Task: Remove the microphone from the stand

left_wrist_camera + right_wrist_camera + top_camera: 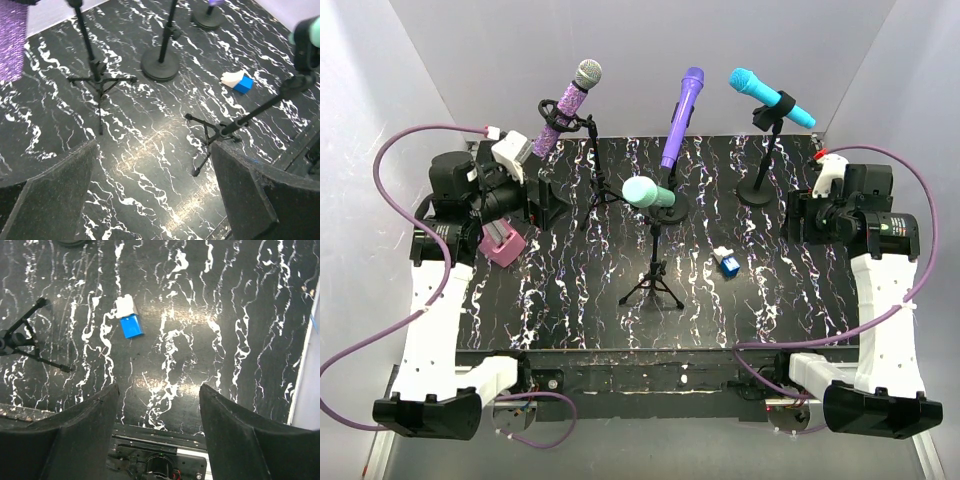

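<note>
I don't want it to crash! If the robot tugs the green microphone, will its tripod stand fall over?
Probably wobbly: the tripod stand has thin legs and the green microphone sits high on top, so a sideways tug may tip it. It looks light, so it might slide on the table.

Four microphones sit clipped in black stands. A mint-green microphone [649,192] tilts atop a short tripod stand [653,285], between the left claw [542,203] and the right claw [800,215]. A glittery purple microphone [567,105] with a silver mesh head slants upward on a taller tripod stand [592,175], just beyond the left claw. A plain purple microphone [682,115] stands steeply on a round-based stand [160,65], beyond the mint one. A cyan microphone [770,97] leans on another round-based stand [758,190], just beyond the right claw.
</note>
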Action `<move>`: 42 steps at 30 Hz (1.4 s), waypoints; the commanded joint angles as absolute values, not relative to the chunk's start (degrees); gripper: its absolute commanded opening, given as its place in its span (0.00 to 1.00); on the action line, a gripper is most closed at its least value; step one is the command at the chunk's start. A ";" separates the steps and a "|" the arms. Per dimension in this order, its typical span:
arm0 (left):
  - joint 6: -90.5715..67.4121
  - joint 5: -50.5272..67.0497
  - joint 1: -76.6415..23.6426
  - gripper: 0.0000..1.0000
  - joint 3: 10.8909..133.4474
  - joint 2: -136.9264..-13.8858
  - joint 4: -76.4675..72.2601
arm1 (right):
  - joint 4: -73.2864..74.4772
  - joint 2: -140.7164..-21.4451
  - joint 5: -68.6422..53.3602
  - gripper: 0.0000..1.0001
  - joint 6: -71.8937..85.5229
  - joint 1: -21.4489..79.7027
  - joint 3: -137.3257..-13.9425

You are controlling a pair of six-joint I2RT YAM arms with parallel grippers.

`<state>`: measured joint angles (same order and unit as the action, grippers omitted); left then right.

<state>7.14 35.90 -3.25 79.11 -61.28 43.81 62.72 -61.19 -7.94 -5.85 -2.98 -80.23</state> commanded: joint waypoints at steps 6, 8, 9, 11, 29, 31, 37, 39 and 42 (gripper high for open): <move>15.64 50.71 -6.41 0.98 81.12 -64.15 48.07 | 65.38 -58.54 -39.23 0.75 -24.67 -2.99 -88.41; 17.13 50.98 -7.12 0.98 81.47 -65.21 49.04 | 63.56 -57.57 -47.08 0.78 -26.10 -2.99 -88.68; 17.92 51.06 -7.64 0.98 81.56 -65.48 49.13 | 61.63 -57.05 -50.24 0.79 -25.84 -2.81 -88.59; 19.85 50.97 -8.43 0.98 81.56 -65.65 49.13 | 59.16 -56.78 -54.73 0.80 -27.06 -1.59 -88.94; 23.29 51.51 -12.04 0.98 87.01 -69.26 47.38 | 47.21 -71.71 -51.68 0.82 -40.78 24.78 -97.21; 23.29 50.89 -12.22 0.98 87.71 -69.87 46.41 | 46.06 -73.56 -52.38 0.82 -40.87 25.22 -97.73; 23.47 50.27 -12.22 0.98 89.91 -70.93 46.06 | 48.25 -78.74 -54.84 0.82 -45.78 26.28 -101.77; 23.12 50.27 -12.22 0.98 90.09 -70.84 46.14 | 49.91 -80.94 -55.89 0.82 -47.80 26.63 -103.44; 22.15 50.10 -12.30 0.98 89.91 -70.40 46.14 | 52.55 -83.93 -57.39 0.82 -49.65 26.98 -106.34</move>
